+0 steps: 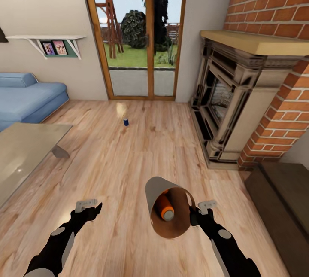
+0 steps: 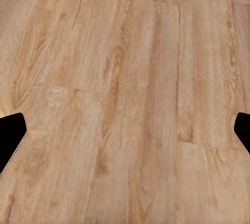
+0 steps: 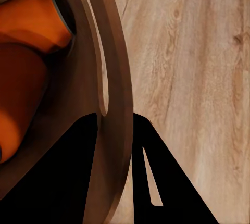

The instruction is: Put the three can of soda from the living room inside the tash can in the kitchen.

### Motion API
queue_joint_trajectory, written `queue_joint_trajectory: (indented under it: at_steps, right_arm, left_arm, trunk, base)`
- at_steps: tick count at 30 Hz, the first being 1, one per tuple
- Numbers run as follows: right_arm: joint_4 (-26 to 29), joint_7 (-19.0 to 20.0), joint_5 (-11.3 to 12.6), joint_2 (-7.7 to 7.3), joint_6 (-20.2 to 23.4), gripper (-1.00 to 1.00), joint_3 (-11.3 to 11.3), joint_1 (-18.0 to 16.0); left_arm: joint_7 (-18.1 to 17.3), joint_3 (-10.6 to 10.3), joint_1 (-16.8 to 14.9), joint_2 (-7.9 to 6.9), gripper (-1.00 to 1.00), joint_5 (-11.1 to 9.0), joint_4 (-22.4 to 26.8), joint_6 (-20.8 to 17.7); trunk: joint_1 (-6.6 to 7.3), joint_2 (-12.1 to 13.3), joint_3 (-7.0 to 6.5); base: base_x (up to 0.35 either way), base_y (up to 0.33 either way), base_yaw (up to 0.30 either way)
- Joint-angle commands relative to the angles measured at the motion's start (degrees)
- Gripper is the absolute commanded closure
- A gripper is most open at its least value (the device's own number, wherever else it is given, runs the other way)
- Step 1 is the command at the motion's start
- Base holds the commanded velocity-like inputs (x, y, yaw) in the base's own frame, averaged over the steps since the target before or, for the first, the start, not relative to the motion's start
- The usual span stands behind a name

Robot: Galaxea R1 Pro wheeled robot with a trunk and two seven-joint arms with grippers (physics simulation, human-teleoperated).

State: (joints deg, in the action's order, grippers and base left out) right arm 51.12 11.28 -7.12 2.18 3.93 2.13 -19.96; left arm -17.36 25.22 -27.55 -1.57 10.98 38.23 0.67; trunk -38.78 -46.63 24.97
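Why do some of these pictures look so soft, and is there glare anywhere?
Head view: pale glare on the floor beyond the blue can; table glass hazy. Right wrist view: bin rim and orange cans close and blurry. Left wrist view: evenly lit, soft.

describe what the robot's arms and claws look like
Both arms are glossy black with rounded light-grey patches along the forearm. Each ends in a black claw, left claw and right claw, with a small flat light-grey plate above the wrist. In the wrist views the fingers are plain black wedges. No cables show.
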Motion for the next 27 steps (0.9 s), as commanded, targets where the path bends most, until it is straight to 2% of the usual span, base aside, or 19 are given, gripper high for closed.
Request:
queue_joint_trajectory:
  at_steps: [1, 24, 27]
  right_arm:
    - [0.11, 0.42, 0.49, -0.04, 0.03, 1.00, 0.01, -0.04]
    - [0.21, 1.27, 0.62, -0.61, 0.00, 1.00, 0.93, -0.07]
    - [0.21, 1.28, 0.72, -1.51, 0.01, 1.00, 1.52, -0.06]
  left_arm:
    - [-0.01, 0.00, -0.01, 0.00, -1.00, 0.00, 0.00, -0.01]
    - [-0.10, 0.00, 0.03, -0.01, -1.00, 0.00, -0.02, 0.03]
    - [-0.12, 0.00, 0.03, -0.01, -1.00, 0.00, 0.00, 0.03]
  trunk:
    - [0.00, -0.01, -0.01]
    - [0.00, -0.01, -0.06]
    - [0.00, -0.01, -0.12]
  base:
    - [0.305, 0.186, 0.000]
    - [0.308, 0.170, 0.000]
    - [0.313, 0.145, 0.000]
